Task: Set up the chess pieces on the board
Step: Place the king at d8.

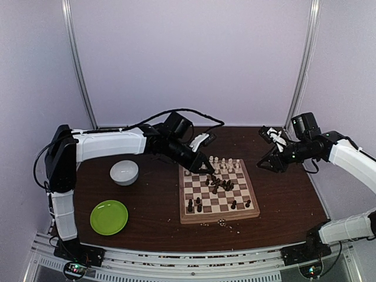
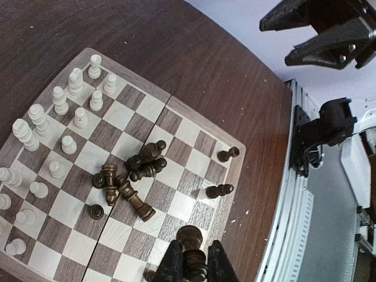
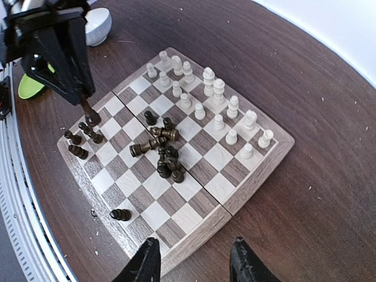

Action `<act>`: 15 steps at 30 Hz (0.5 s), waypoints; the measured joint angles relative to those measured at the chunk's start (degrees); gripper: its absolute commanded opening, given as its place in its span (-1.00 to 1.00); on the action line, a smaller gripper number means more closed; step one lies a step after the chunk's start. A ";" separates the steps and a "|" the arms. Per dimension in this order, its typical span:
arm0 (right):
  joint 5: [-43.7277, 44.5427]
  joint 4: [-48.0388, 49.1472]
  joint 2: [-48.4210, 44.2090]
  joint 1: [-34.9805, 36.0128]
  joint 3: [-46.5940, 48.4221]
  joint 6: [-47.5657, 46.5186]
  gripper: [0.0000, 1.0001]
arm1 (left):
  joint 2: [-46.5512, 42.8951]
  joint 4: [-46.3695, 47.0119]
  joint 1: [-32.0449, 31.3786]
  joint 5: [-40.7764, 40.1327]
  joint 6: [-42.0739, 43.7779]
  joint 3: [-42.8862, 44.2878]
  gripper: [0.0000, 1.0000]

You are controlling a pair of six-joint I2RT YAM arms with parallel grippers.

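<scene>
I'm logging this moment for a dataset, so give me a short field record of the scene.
left gripper: shut on dark piece, over board
right gripper: open, empty, off to the board's right
cream pieces: standing along far edge
dark pile: toppled mid-board
off board: bowl, plate

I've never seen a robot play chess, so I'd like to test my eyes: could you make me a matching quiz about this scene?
1 left gripper
2 right gripper
3 cream chess pieces
4 green plate

a open, empty
b standing at the board's far end
c left of the board
d shut on a dark chess piece

Pairs: 1-d, 2-a, 3-b, 4-c
</scene>
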 measured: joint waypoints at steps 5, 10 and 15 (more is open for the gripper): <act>0.20 1.60 -0.04 -1.09 -1.77 0.44 -0.20 | -0.04 -8.92 -4.33 -9.20 7.13 3.96 -0.94; 0.72 3.39 -0.07 -1.20 -1.77 0.63 -0.20 | 0.07 -14.53 -8.68 -15.52 12.28 8.09 -0.93; 2.14 3.78 0.28 -1.18 -1.77 0.66 -0.21 | 2.25 -18.80 -12.55 -20.63 16.61 13.51 -0.93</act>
